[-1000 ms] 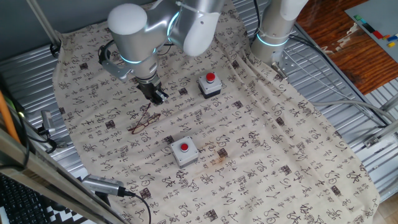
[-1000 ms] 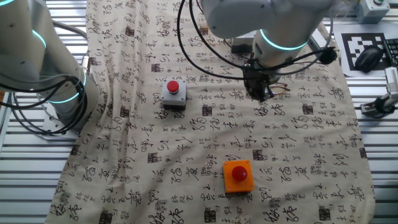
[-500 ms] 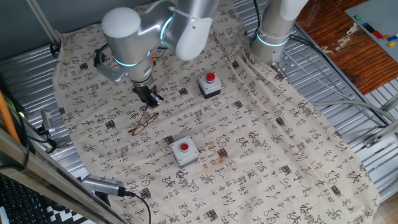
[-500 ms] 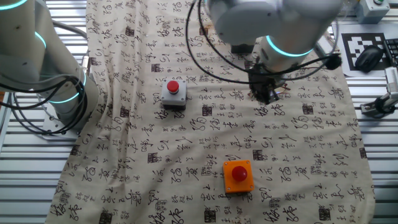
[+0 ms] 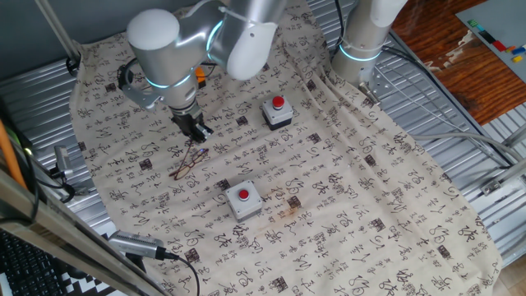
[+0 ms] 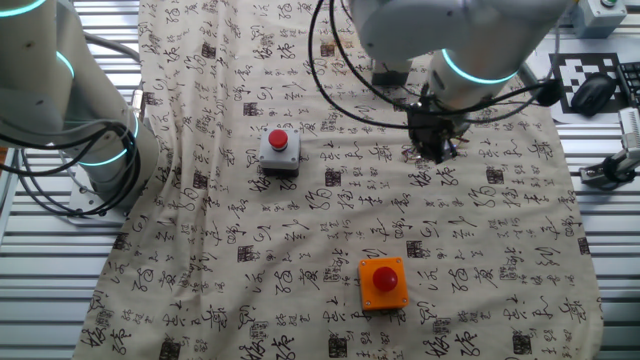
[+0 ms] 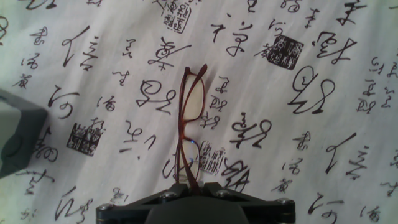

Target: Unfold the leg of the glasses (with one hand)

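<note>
The glasses (image 7: 189, 124) lie flat on the calligraphy-printed cloth (image 5: 345, 205) covering the bench, off to one side of two red-button boxes (image 5: 277, 113). The end effector (image 5: 196, 131) sits at their near end; its fingers are shut and hold nothing.

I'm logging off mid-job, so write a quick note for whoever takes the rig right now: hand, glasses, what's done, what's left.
Hand: low over the cloth, at one end of the glasses; shut, holding nothing.
Glasses: flat on the cloth, off to one side of the two grey button boxes, not lifted.
Done: approach only; the legs look folded against the frame.
Left: catch one leg and swing it open.
</note>
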